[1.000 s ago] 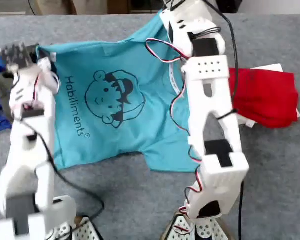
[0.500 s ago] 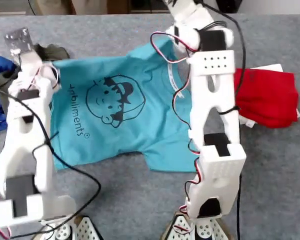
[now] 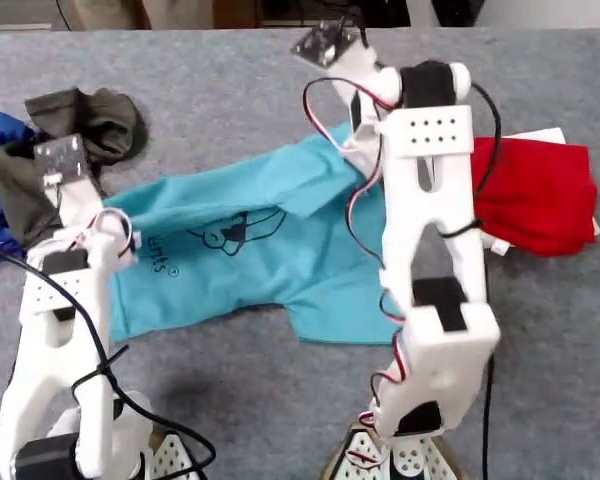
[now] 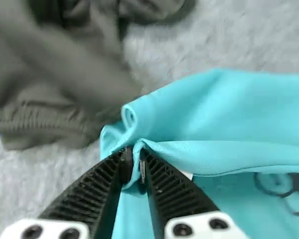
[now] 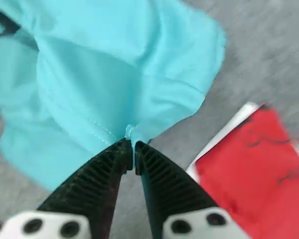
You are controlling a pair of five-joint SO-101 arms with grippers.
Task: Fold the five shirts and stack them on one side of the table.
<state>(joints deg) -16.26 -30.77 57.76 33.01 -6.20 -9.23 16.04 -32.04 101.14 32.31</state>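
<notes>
L: left gripper [image 4: 133,167] closed tight on teal shirt [image 3: 250,240] edge | R: right gripper [image 5: 133,149] pinching its opposite edge | both coming down as I fold the far half over | shirt mid-table; folded red shirt [image 3: 535,195] at right edge, likely the stack's start

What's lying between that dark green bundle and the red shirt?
The teal shirt, half folded, spans that stretch in the high view; the left gripper and right gripper each pinch an edge.
</notes>
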